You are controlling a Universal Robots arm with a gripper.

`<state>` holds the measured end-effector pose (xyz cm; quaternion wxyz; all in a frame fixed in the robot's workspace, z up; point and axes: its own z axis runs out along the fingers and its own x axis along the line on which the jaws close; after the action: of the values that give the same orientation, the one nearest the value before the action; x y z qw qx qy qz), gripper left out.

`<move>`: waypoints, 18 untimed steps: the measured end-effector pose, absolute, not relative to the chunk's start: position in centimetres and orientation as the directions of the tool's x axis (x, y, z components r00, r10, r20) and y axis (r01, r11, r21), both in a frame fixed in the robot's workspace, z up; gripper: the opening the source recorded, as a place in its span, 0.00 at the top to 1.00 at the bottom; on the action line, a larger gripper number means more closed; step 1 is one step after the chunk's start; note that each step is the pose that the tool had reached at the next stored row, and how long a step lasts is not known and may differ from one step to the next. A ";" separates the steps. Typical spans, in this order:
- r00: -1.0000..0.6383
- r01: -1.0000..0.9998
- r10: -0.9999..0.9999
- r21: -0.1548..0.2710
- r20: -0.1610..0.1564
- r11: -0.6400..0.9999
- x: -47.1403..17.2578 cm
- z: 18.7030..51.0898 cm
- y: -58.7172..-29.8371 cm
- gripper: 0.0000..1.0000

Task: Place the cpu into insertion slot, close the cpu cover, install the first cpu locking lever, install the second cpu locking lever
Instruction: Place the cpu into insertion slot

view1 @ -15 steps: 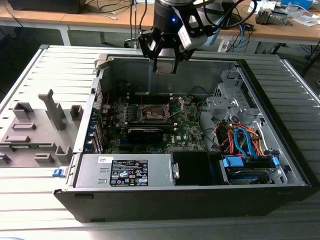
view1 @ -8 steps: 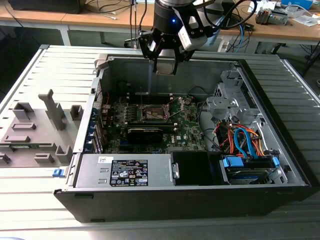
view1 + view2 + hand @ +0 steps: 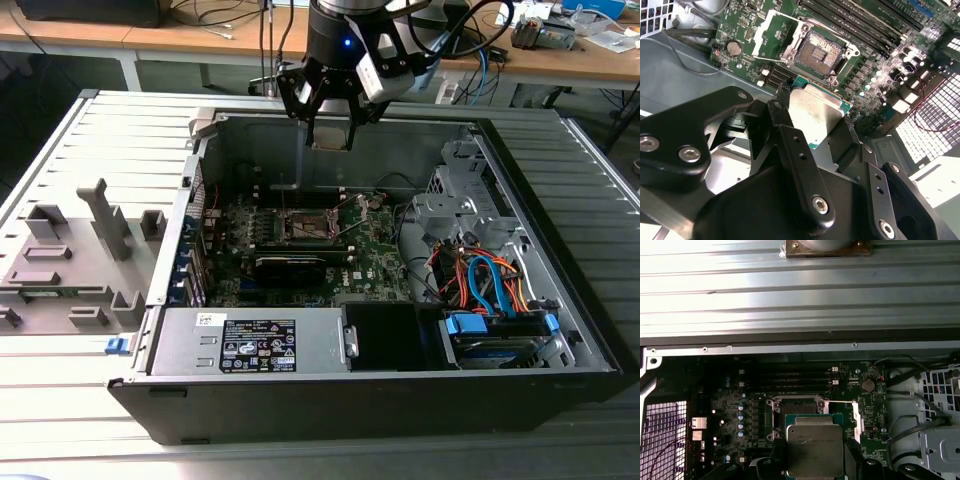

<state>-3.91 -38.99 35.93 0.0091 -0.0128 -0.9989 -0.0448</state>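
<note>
**cpu [image 3: 817, 112] held clear of insertion slot [image 3: 818, 50]**

The cpu is pinched by opposite edges in the gripper [image 3: 815, 121], above the motherboard [image 3: 742, 22]. If lowered tilted or offset, socket contacts could be bent or a corner caught on its rim.

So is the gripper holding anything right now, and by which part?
Yes: the gripper holds the cpu, pinched by two opposite side edges, silvery top facing the wrist cameras.

The cpu [image 3: 815, 112] above the insertion slot [image 3: 820, 47]
</note>
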 end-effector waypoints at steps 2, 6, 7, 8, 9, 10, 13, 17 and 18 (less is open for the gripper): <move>-1.000 0.026 0.025 0.089 0.019 0.996 -3.9 35.9 -39.0 0.45; -1.000 0.026 0.025 0.089 0.019 0.996 -3.9 35.9 -39.1 0.45; -1.000 0.026 0.025 0.089 0.019 0.996 -3.9 35.9 -39.1 0.45; -1.000 0.026 0.025 0.089 0.019 0.996 -3.9 35.9 -39.2 0.45; -1.000 0.026 0.025 0.089 0.019 0.996 -3.9 35.9 -39.2 0.45; -1.000 0.026 0.025 0.089 0.019 0.996 -3.9 35.9 -39.2 0.45; -1.000 0.026 0.025 0.089 0.019 0.996 -3.9 35.8 -39.3 0.45; -1.000 0.026 0.025 0.089 0.019 0.996 -3.9 35.8 -39.3 0.45; -1.000 0.026 0.025 0.089 0.019 0.996 -3.9 35.8 -39.3 0.45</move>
<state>-3.91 -39.32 35.80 0.0091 -0.0128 -0.9989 -0.0448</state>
